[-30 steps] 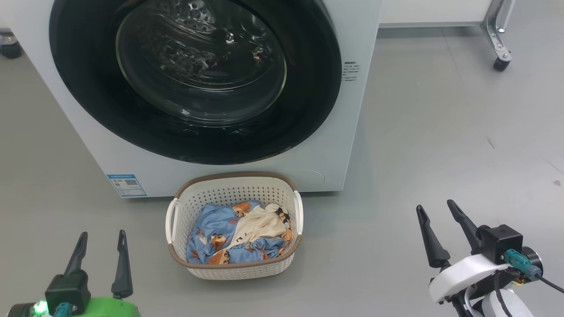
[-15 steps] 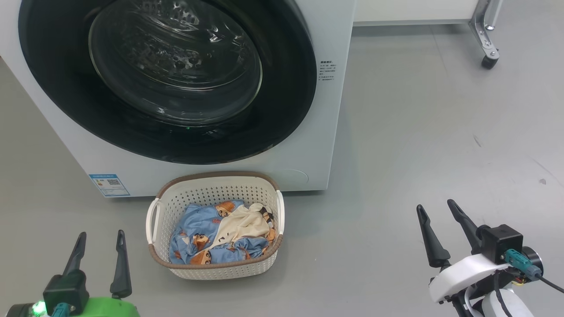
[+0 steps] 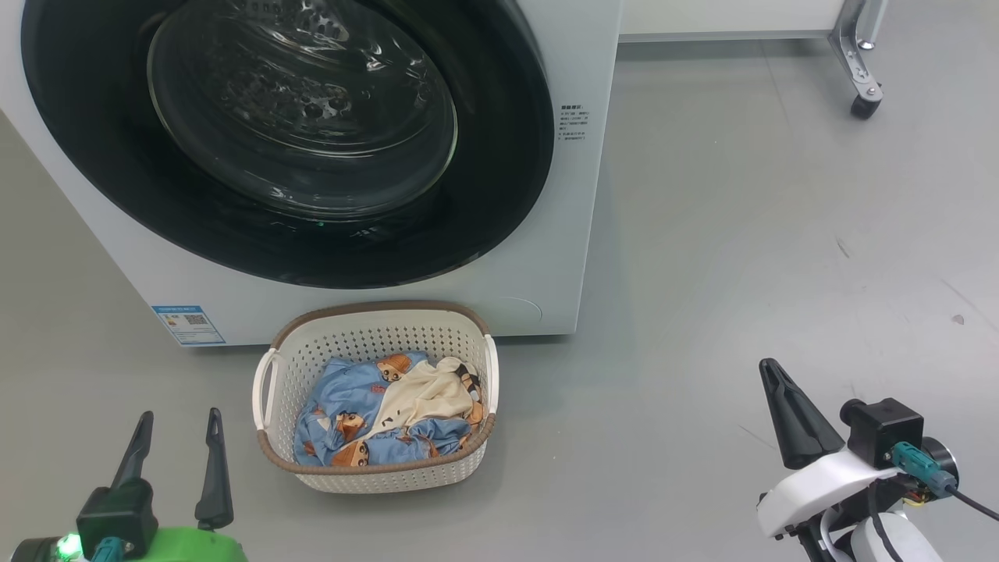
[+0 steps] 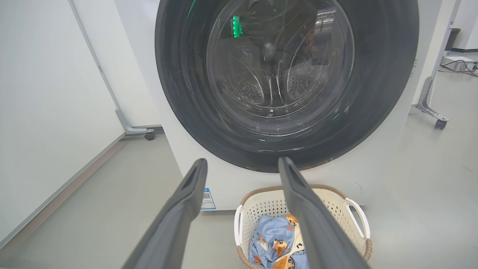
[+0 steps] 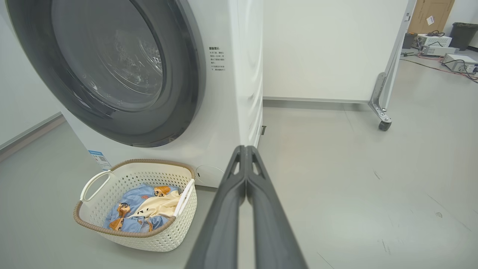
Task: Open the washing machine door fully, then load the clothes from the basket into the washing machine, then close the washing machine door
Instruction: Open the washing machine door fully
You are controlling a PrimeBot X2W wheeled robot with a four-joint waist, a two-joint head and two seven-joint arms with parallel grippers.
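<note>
- Found the right gripper (image 3: pixel 773 375) changed from half a second ago: fingers then spread, now clenched tip to tip with nothing between them; confirmed in the right wrist view (image 5: pixel 244 149), where the two dark fingers meet along their length.
- Put the slight leftward slide of the scene across the head view down to the camera, not to the things.
- Found the left gripper (image 3: pixel 179 416) as before, low at the left of the head view, fingers released and apart, holding nothing; same spread seen in the left wrist view (image 4: pixel 242 161).
- Recorded the washing machine door (image 3: pixel 300 117) shut, its glossy black rim lying flush on the white front of the washing machine (image 3: pixel 570 257); made out the perforated drum through the glass bowl.
- Located the basket (image 3: pixel 375 309) standing on the grey floor (image 3: pixel 741 234), just in front of the washing machine and below the door's lower rim, a little right of the blue label sticker (image 3: pixel 187 324).
- Located the clothes (image 3: pixel 367 414) inside the basket, bunched towards its near side: light blue printed pieces with the cream piece lying on top.
- Placed both grippers clear of the basket, the left one nearer, the right one well apart on the far side.
- Noted a metal leg with a castor (image 3: pixel 862 78) on the floor to the right of the washing machine.
</note>
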